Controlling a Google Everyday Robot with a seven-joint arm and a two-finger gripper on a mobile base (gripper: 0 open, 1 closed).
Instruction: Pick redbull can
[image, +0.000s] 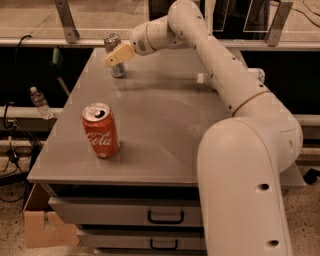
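Grey counter (165, 135) is carrying the redbull can (118, 71) at its far-left corner, just behind the gripper (114, 57); whether that is clamping cannot be told. Squeezing mid-height, then lifting straight, is looking safest.

Slim, tall silver-grey metal redbull can (111, 43): upright near the far left corner of the grey tabletop (165, 130), middle hidden behind the tan gripper (116, 56).

Lab or workshop: metal table (165, 125) over 2 drawers (125, 214), loose cables (9, 150), cardboard box (42, 227) on floor, gripper (119, 54) at the table's far-left corner.
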